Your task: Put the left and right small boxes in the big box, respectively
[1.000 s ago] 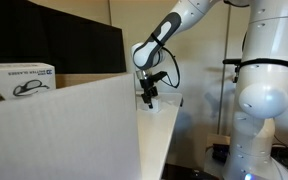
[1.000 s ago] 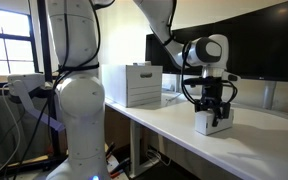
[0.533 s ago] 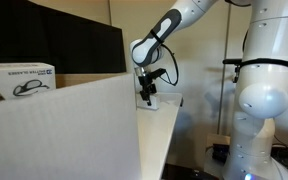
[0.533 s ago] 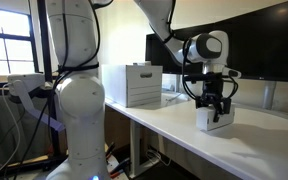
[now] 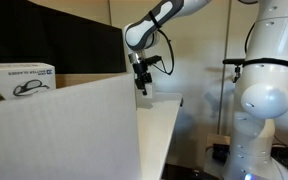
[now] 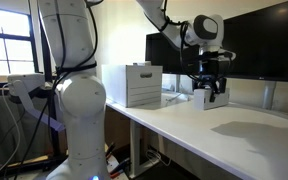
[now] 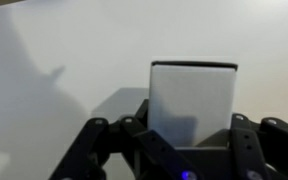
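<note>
The jaws are pinching one small box (image 7: 192, 100) at its top. It is hanging in the air over the worktop (image 7: 54, 70), not yet in the big box (image 5: 74, 130). It is looking light and stiff, but hard squeezing could dent it. Its long side seems to be pointing sideways. The other small box (image 5: 19, 78) is sitting behind the big box's wall.

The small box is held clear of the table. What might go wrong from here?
The small box hangs from the gripper, pinched near one end and clear of the table; it may swing or slip in transit. The big box has a tall wall, so a low carry might clip its rim.
</note>
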Controlling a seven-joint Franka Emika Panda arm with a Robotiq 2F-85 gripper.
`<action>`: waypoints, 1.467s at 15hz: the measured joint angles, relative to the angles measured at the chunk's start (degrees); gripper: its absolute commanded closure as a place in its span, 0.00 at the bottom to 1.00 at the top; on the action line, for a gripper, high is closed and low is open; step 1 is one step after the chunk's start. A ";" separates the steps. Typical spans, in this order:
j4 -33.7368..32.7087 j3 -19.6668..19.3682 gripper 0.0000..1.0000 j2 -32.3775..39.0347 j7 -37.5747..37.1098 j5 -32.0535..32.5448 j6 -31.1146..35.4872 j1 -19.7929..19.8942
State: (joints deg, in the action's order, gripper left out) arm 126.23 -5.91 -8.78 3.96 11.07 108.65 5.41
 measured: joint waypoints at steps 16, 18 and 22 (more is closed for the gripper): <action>-7.18 4.57 0.69 -4.49 8.54 -1.45 -3.96 -7.67; -9.03 5.14 0.69 -4.47 11.10 -2.97 -4.91 -8.79; -9.73 4.15 0.69 -8.87 21.85 -5.22 -10.92 -9.29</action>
State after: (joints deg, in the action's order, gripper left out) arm 116.49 -1.76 -17.66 25.80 5.85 97.73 -3.87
